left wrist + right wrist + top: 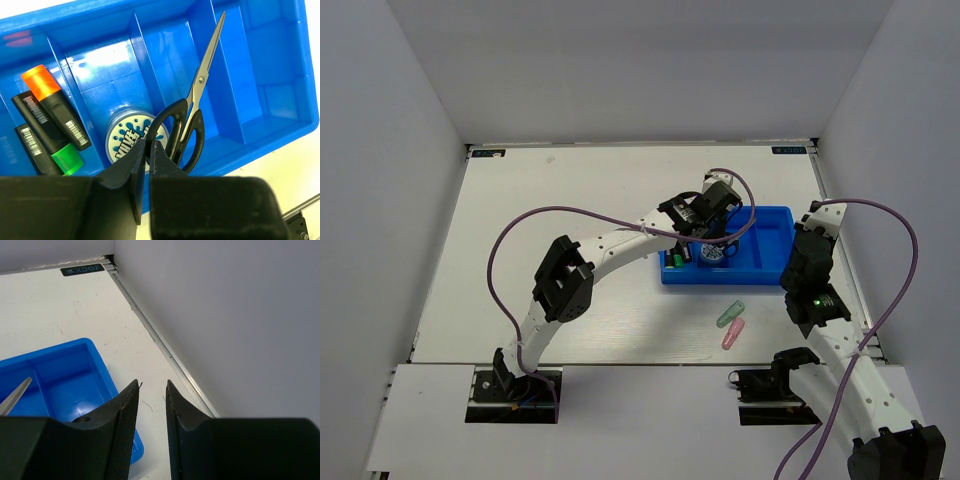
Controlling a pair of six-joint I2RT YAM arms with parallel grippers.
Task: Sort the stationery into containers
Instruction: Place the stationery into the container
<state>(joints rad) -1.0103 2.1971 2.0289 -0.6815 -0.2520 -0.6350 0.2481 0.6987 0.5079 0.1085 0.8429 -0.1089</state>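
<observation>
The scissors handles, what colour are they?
Black. The left wrist view shows the scissors best, against the blue bin.

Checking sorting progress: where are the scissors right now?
Left wrist view: the black-handled scissors are held in the left gripper, above the blue bin, handles right of the round blue-and-white disc.

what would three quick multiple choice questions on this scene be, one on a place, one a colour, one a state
1. Relative to the blue bin, the pink piece and green piece lie: A inside it; B on the table, on its near side; C on its rim.
2. The scissors have handles that are: A red; B black; C yellow.
3. The right gripper is: A open, empty; B shut on the scissors; C shut on the pink piece.
Answers: B, both lie on bare table before the bin; B, black loops show; A, only a gap shows between its fingers.
</observation>
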